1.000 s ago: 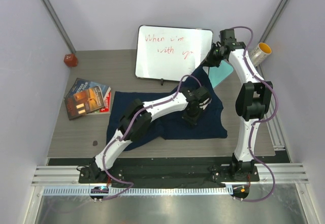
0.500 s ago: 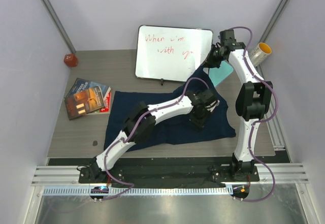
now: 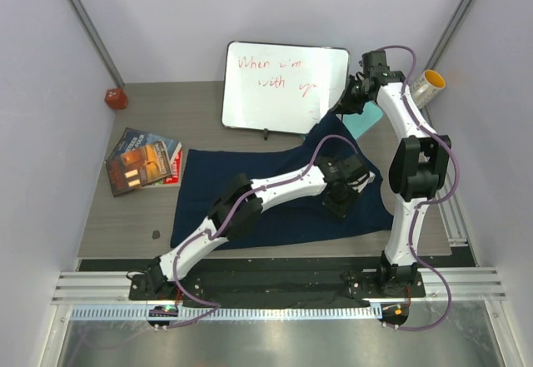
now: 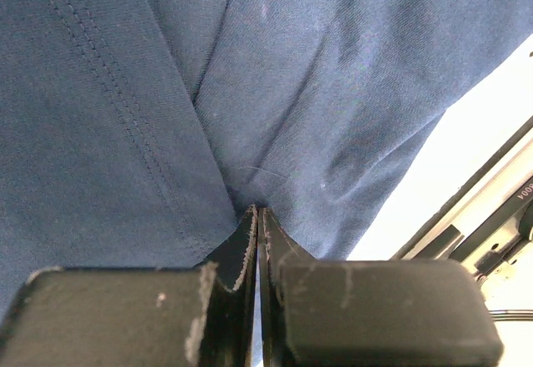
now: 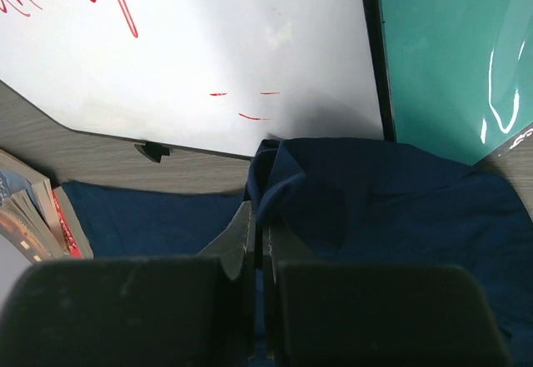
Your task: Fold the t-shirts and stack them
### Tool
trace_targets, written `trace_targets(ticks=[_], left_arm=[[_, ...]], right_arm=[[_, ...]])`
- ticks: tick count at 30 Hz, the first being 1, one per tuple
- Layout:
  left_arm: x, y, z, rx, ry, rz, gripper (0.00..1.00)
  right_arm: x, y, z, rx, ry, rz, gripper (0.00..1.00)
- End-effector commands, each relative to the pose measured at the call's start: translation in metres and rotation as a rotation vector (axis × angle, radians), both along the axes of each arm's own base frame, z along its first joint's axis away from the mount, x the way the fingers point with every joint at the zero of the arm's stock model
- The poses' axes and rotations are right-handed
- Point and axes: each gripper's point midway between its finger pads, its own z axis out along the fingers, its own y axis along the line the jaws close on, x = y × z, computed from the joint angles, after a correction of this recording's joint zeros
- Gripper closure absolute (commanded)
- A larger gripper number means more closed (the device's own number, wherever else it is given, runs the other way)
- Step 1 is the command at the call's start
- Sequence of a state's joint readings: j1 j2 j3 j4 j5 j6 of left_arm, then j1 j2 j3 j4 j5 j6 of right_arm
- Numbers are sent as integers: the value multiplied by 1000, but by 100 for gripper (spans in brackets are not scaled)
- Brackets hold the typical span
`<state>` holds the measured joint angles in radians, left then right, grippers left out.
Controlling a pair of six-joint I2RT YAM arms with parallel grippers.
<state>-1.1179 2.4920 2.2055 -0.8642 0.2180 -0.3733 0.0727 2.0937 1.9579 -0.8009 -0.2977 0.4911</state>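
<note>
- Books (image 3: 137, 163): on the bench (image 3: 166, 113), well left of both jaws.
- T-shirt (image 3: 208, 188): navy, spread on the bench under the left jaws, its far corner raised to the right jaws.
- Left jaws: clenched on a fold of the T-shirt (image 4: 291, 92).
- Right jaws: clenched, apparently pinching the raised corner; whiteboard (image 5: 208, 42) just beyond.

White arms (image 3: 275, 185), black joints (image 3: 237, 209), purple cables (image 3: 317, 145).

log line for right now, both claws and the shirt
left claw: shut on t-shirt | right claw: shut on its far corner by whiteboard | state: spread out, unfolded
</note>
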Motion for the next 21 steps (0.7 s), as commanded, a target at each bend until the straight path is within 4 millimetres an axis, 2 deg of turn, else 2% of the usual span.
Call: trace_targets(ticks=[1,5,6,8,9,10,11,12,13,14,15,16,17,18,19,21], left_arm=[[-12,1,-28,38,28,-38,100],[-1,5,-13,49,-35,-10,97],[2,4,3,30,-62,-1,95],[13,13,16,45,-122,27,87],[20,16,38,23,-158,45,85],[29,24,50,30,-202,76,79],[38,38,53,59,-239,116,77],[55,51,83,28,-282,174,73],[65,69,83,55,-295,238,67],[75,81,90,55,-306,287,63],[99,105,115,27,-322,384,59],[107,126,110,53,-303,460,58],[120,146,114,69,-304,531,58],[143,179,115,97,-298,628,58],[148,203,116,123,-302,683,58],[174,255,114,188,-326,820,58]], right_arm=[[-5,-5,37,-4,-82,5,99],[-5,-3,37,5,-80,8,99],[-4,-3,38,8,-81,9,99],[-4,-2,38,12,-81,8,99],[-4,-2,37,12,-80,8,99],[-3,-3,38,15,-82,8,99],[-3,-2,40,19,-86,8,99],[-3,-1,40,23,-87,8,99],[-4,0,43,30,-90,12,99],[-3,0,41,34,-87,11,99],[-4,2,41,37,-85,12,99],[-5,1,41,41,-82,10,99],[-5,3,41,45,-85,14,99],[-6,2,41,46,-83,11,99],[-6,3,42,47,-85,12,99],[-8,2,41,42,-82,12,99]])
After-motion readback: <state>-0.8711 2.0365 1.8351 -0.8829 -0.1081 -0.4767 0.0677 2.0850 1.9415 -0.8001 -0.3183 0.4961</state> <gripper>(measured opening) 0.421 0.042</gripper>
